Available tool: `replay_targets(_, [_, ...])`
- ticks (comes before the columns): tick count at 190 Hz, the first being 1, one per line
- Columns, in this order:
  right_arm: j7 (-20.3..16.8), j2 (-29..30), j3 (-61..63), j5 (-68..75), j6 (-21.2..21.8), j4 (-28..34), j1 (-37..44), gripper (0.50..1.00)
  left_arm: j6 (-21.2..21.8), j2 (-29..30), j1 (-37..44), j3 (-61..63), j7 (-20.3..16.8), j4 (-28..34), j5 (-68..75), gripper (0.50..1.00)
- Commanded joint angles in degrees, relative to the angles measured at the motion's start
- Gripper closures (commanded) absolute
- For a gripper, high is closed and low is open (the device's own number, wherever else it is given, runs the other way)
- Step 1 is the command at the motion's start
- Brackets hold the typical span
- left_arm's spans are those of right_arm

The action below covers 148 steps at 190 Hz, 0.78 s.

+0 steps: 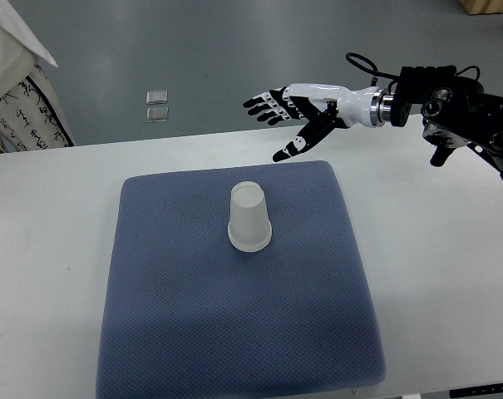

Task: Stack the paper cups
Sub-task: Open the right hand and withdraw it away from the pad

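Note:
A white paper cup (249,218) stands upside down on the blue-grey mat (234,316), toward its far middle. It may be more than one cup stacked; I cannot tell. My right hand (286,112) hovers above the table's far edge, up and to the right of the cup, well apart from it. Its fingers are spread and hold nothing. The black right arm (459,104) comes in from the right edge. The left arm does not show.
The mat lies on a white table (51,249). Part of a person's light garment (18,91) shows at the far left, behind the table. A small clear object (157,105) lies on the grey floor beyond the table.

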Motion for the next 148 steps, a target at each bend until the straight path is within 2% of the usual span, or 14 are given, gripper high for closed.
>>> replay_targets(1, [-0.10, 0.21, 0.80, 13.73, -0.48, -3.10, -2.30, 0.585, -0.01, 0.00, 0.00, 0.00, 0.00, -0.06, 0.00, 0.500])
replay_targets(14, [-0.37, 0.48, 0.80, 23.95, -2.59, -4.33, -3.98, 0.583, -0.01, 0.00, 0.00, 0.00, 0.00, 0.03, 0.00, 0.500])
replay_targets(33, [-3.70, 1.35, 0.80, 38.61, -8.56, -4.68, -7.31, 0.583, -0.01, 0.00, 0.00, 0.00, 0.00, 0.03, 0.00, 0.500])
replay_targets(56, [-4.23, 3.73, 0.71, 49.25, -12.43, -4.77, -10.39, 0.583, -0.01, 0.00, 0.00, 0.00, 0.00, 0.03, 0.00, 0.500])
replay_targets(88, [-3.79, 4.96, 0.80, 52.42, -12.87, -4.77, -12.50, 0.581, -0.01, 0.00, 0.00, 0.00, 0.00, -0.06, 0.00, 0.500])
replay_targets(148, [-4.06, 5.05, 0.09, 51.46, -10.85, -4.86, -13.73, 0.579, 0.08, 0.00, 0.00, 0.00, 0.00, -0.06, 0.00, 0.500])
